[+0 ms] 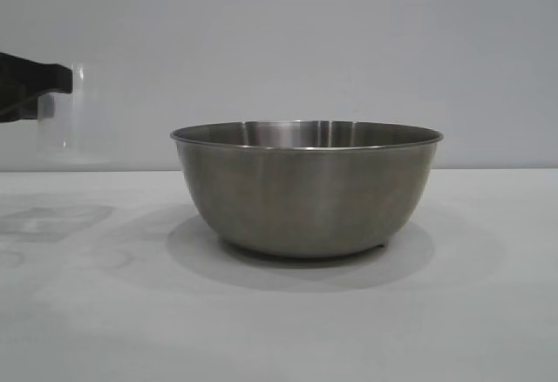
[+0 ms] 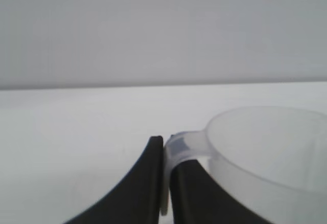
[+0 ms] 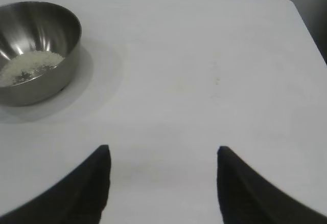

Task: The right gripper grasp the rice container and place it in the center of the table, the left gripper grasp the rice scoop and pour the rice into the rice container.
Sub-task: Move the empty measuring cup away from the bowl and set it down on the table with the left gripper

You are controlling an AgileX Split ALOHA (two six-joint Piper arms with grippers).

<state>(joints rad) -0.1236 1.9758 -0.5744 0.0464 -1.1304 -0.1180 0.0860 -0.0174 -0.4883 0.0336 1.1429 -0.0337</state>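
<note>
A large brushed stainless-steel rice container point(image 1: 307, 188) stands upright in the middle of the white tabletop point(image 1: 488, 312), and a thin pale layer of rice point(image 3: 28, 65) already lies in its bottom. At the far left edge of the exterior view the left end effector point(image 1: 54, 92) is raised off the tabletop, above the container's rim level and well apart from it to the left, clenched on the side handle of the clear plastic rice scoop point(image 1: 71, 112). The scoop hangs on the side of the end effector that faces the container, so the container lies to the right of the scoop in that view, with bare tabletop between them. The left wrist view shows the 2 black fingers point(image 2: 148, 183) pinching the thin handle tab and the scoop point(image 2: 265, 152) upright with its mouth open upward; no grains are visible in it, though its floor is hidden. The right end effector point(image 3: 162, 183) hovers released over bare tabletop, fingers spread and holding nothing, with the container point(image 3: 36, 50) well apart from it. Only the right wrist view looks down into the container and reveals the rice; the level exterior view shows just its outer wall and rim. Only the left wrist view shows the grip on the handle up close. Judging by this, pouring looks done and the scoop's setting down is likely next.
</note>
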